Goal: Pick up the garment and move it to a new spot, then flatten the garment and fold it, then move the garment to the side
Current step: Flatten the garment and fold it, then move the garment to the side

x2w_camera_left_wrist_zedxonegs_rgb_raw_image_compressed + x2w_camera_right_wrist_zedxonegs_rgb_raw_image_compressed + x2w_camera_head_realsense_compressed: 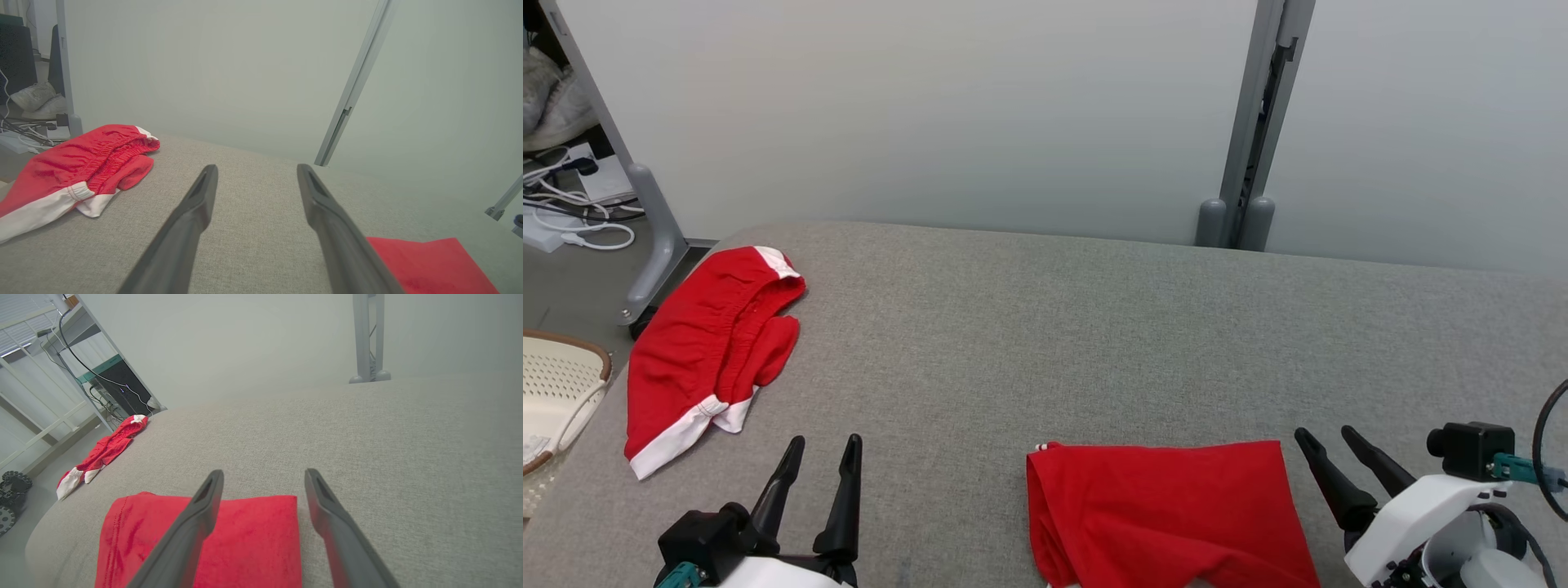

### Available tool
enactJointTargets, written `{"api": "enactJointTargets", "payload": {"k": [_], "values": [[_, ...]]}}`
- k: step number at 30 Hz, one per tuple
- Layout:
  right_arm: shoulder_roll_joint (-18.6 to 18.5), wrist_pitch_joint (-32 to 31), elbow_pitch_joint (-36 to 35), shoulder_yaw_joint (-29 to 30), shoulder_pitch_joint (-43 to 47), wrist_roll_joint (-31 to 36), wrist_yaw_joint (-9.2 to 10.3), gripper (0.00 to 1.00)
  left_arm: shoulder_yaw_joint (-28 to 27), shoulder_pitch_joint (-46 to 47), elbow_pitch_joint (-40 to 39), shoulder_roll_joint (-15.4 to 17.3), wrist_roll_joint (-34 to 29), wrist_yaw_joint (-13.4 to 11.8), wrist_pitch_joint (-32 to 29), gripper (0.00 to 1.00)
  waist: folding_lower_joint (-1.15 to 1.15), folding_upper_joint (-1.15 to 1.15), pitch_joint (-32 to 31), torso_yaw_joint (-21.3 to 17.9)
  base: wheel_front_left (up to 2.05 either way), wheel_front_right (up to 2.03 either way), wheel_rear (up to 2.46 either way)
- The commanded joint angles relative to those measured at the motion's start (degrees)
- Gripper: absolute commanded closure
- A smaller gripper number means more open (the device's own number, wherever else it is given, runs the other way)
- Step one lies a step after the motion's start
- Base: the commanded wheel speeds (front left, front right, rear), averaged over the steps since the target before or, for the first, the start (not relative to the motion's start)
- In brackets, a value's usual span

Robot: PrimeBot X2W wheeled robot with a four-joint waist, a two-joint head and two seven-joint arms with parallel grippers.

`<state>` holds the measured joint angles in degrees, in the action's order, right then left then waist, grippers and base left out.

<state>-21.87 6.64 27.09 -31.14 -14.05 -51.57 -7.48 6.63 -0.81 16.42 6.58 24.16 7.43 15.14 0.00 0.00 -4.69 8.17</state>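
Lower centre, garment: I see the garment, plain red, lying flat on the grey table. The frame's bottom edge cuts off its near side. It looks folded, with a doubled edge on its left.
Lower right, right gripper: the right gripper has its jaws spread wide with nothing between them. It sits just beside the garment's upper right corner.
Lower left, left gripper: the left gripper is also wide open and empty, over bare table, well left of the garment.
Handling: I judge the garment light, soft and limp. It is not fragile, but it would likely sag and come unfolded if lifted by one point.
Where to hold: I would pinch through all layers at two corners of one edge, so the fold keeps together.
Upper left, shorts: red shorts with white trim lie bunched near the table's edge, well apart from the garment.
Left edge, basket: a cream perforated basket stands beside the table. Something pale lies inside; I cannot tell what.
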Motion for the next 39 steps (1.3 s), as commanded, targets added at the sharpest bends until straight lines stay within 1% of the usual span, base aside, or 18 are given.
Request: {"api": "enactJointTargets", "payload": {"k": [1, 4, 7, 10, 12, 19, 23, 30, 34, 38, 39], "values": [[0.3, -0.2, 0.3, 0.4, 0.6, 0.5, -0.05, 0.0, -0.2, -0.4, -0.1, 0.3, -0.1, 0.1, 0.1, 0.0, 0.0, 0.0, 0.0, -0.1, 0.0, 0.0, 0.0], [1.3, -1.5, 0.7, 2.1, 1.3, 1.3, -0.05, 0.0, 0.0, -0.3, -0.2, 0.4, -0.1, 0.1, 0.1, 0.0, 0.0, 0.0, -0.1, -0.2, 0.0, 0.0, 0.0], [2.5, -4.3, 0.7, 2.6, 1.9, 0.3, -0.05, 0.0, 0.2, 0.1, -0.1, 0.5, 0.0, 0.1, 0.1, 0.0, 0.0, 0.0, 0.0, -0.3, 0.0, 0.0, 0.0], [2.4, -7.8, 1.4, 2.5, 1.2, -1.0, -0.05, 0.0, 0.3, 0.6, -0.1, 0.6, 0.2, 0.1, 0.1, 0.0, 0.0, 0.0, 0.3, -0.3, 0.0, 0.0, 0.0], [1.9, -10.3, 3.1, 2.2, 0.4, -1.4, -0.05, 0.0, 0.5, 1.0, 0.0, 0.6, 0.3, 0.1, 0.1, 0.0, 0.0, 0.0, 0.5, 0.1, 0.0, 0.0, 0.0], [2.6, -21.0, 9.0, 2.7, -1.9, -6.4, -0.05, 0.0, 0.6, 1.4, 0.4, 1.0, 0.7, 0.1, 0.1, 0.0, 0.0, 0.0, 1.0, 1.4, 0.0, 0.0, 0.0], [2.7, -24.5, 11.3, 2.8, -3.4, -7.9, -0.05, 0.0, 0.8, 1.6, 0.5, 1.0, 0.9, 0.1, 0.1, 0.0, 0.0, 0.0, 1.2, 2.0, 0.0, 0.0, 0.0], [4.2, -32.1, 14.4, 2.1, -3.9, -12.2, -0.05, 0.0, 1.1, 1.9, 0.8, 1.1, 1.0, 0.1, 0.1, 0.0, 0.0, 0.0, 1.4, 3.3, 0.0, 0.0, 0.0], [4.1, -33.6, 14.5, 2.0, -3.3, -14.3, -0.05, 0.0, 1.0, 1.8, 0.8, 1.0, 1.1, 0.1, 0.1, 0.0, 0.0, 0.0, 1.5, 3.9, 0.0, 0.0, 0.0], [4.1, -34.0, 15.6, 1.4, -3.3, -14.8, -0.04, 0.0, 1.0, 2.0, 0.9, 1.1, 1.2, 0.1, 0.1, 0.0, 0.0, 0.0, 1.6, 4.3, 0.0, 0.0, 0.0], [4.0, -33.9, 15.7, 1.1, -3.4, -14.8, -0.04, 0.52, 1.0, 2.0, 1.0, 1.2, 1.2, 0.1, 0.1, 0.0, 0.0, 0.0, 1.6, 4.4, 0.0, 0.0, 0.0]]}}
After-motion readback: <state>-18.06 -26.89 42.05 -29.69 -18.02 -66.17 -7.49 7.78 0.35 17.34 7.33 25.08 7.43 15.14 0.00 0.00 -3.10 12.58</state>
